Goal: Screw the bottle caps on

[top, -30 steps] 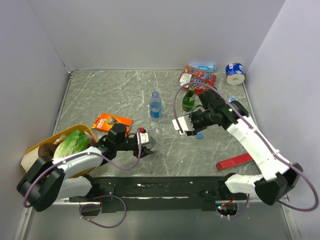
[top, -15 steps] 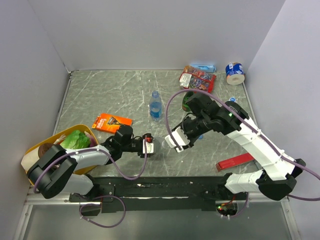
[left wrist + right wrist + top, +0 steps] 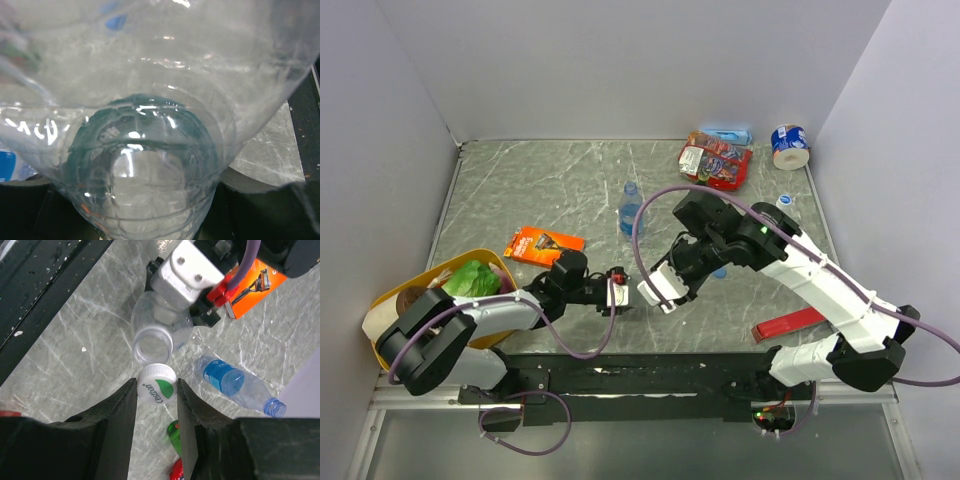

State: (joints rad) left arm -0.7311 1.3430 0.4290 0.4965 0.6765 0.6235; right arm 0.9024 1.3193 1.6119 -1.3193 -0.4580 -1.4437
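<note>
My right gripper [image 3: 157, 386] is shut on a white bottle cap [image 3: 157, 384] with a green logo. The cap hangs just in front of the open mouth of a clear wide-mouthed bottle [image 3: 159, 330]. That bottle lies sideways in my left gripper [image 3: 619, 290], which is shut on its base; it fills the left wrist view [image 3: 150, 150] and the fingers show dark on both sides of it. In the top view my right gripper [image 3: 658, 291] faces the left one closely. A clear bottle with a blue label [image 3: 630, 210] stands behind them with its blue cap on. A green bottle [image 3: 174, 435] shows only in part. A small blue cap [image 3: 720, 271] lies under my right arm.
A yellow bowl [image 3: 390, 296] with lettuce sits at the near left. An orange razor pack [image 3: 542, 243] lies beside it. Red snack packets [image 3: 715, 157] and a blue-and-white can [image 3: 789, 146] are at the back right. A red flat bar [image 3: 788, 323] lies near right.
My right arm has swung left and nearer with the cap, from beside the green bottle to the mouth of the clear bottle. The left gripper turned the bottle toward it, then held still.
</note>
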